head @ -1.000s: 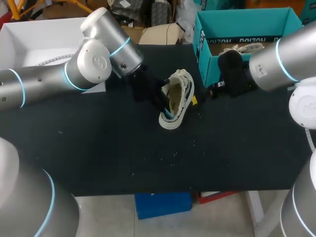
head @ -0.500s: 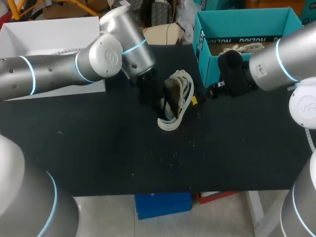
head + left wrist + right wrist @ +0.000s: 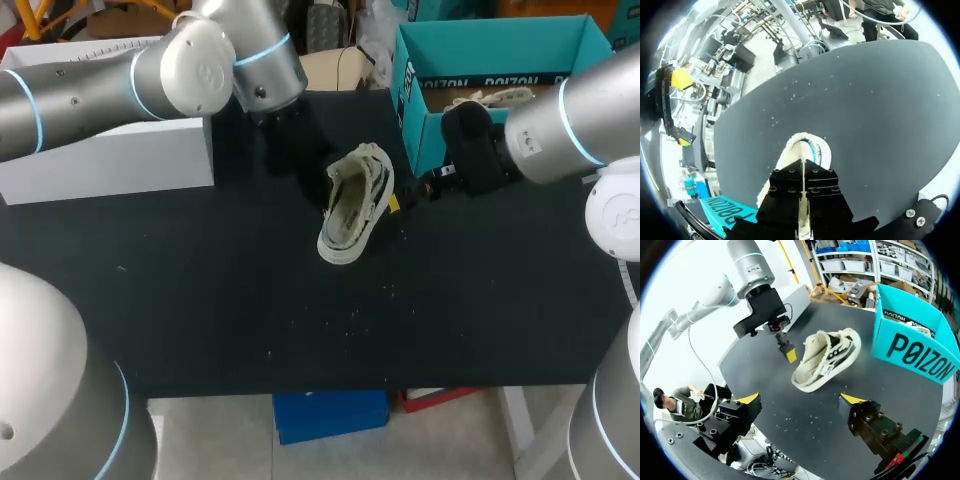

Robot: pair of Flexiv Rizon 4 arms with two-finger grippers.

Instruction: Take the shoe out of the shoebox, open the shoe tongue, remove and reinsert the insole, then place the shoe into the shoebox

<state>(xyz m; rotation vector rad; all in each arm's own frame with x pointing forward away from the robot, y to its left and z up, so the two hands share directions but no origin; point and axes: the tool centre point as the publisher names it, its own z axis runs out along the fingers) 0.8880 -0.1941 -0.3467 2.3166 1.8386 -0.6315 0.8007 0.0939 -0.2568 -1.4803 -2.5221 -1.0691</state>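
The shoebox stands upper right in the head view, with the shoe out of it at centre, so removal looks done, the tongue looks open, and insole and return seemingly remain. Beside the shoe the left gripper is pinched together and empty, while the right gripper is spread wide.

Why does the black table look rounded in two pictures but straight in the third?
Left wrist view: fisheye lens bows the table into a dome; right wrist view: same bending, edge curving behind the shoe; head view: no fisheye, edges straight.
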